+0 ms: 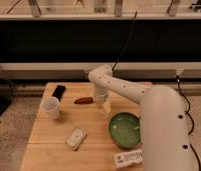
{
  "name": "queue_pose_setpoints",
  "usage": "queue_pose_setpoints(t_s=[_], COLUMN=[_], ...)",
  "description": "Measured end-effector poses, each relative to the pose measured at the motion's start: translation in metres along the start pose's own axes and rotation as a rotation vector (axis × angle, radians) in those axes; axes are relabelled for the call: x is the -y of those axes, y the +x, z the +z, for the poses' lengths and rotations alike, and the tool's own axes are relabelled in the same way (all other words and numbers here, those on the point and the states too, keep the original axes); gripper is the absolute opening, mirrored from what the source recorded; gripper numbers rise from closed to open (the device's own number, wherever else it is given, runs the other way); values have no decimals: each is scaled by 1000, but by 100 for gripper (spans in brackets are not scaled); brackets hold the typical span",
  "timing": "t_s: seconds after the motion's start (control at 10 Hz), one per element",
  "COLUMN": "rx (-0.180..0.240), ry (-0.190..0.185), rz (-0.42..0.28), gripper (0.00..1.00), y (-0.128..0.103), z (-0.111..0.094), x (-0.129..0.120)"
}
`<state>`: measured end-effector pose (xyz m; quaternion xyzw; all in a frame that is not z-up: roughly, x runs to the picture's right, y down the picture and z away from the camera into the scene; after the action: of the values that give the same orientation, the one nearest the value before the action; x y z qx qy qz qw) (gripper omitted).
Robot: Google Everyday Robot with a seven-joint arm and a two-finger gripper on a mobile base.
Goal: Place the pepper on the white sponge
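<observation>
Now, on the wooden bench (pixel 49 135), far left, a dark phone (pixel 58 91) lies behind a white cup (pixel 51 107). Nearer the front sits the white sponge (pixel 75 138). Mid-bench, the pepper (pixel 84 100) lies flat, just left of the gripper (pixel 106 105), which hangs low over the boards; whether the jaws are parted cannot be told. Rightward, a green bowl (pixel 125 130), then a white packet (pixel 128 158).
</observation>
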<state>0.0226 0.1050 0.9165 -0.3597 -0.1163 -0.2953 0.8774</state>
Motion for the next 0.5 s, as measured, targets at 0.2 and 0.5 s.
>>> queue_pose_setpoints(t_s=[0.2,0.5], rx=[-7,-8], ry=[15,27], rz=[12,35], gripper=[79,79], y=[7,11], z=[-10,-14], x=[11,17])
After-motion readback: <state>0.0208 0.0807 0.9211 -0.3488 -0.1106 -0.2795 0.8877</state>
